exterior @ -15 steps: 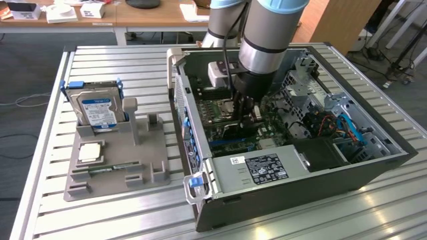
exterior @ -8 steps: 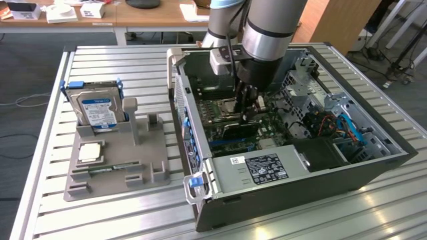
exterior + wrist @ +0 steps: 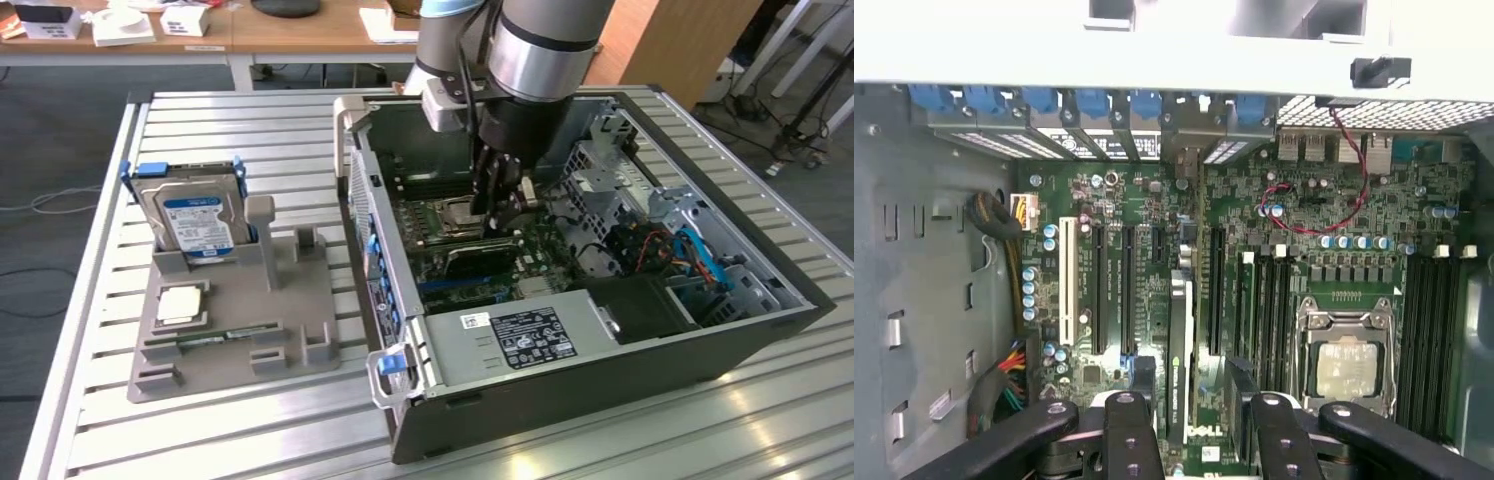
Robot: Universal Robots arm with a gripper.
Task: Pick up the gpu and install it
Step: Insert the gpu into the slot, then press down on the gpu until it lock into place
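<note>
Your gripper [image 3: 1201,425] hangs with its jaws spread wide and nothing held, straddling the gpu [image 3: 1178,340], which stands on edge in an expansion slot near the CPU socket [image 3: 1344,360], a bank of memory slots [image 3: 1264,310] between the two. The finger farther from that socket sits much closer to the card, so any sideways drift could catch its top edge and lever it in the slot. You can't tell whether the card is fully home, and a half-seated one would tip easily
</note>
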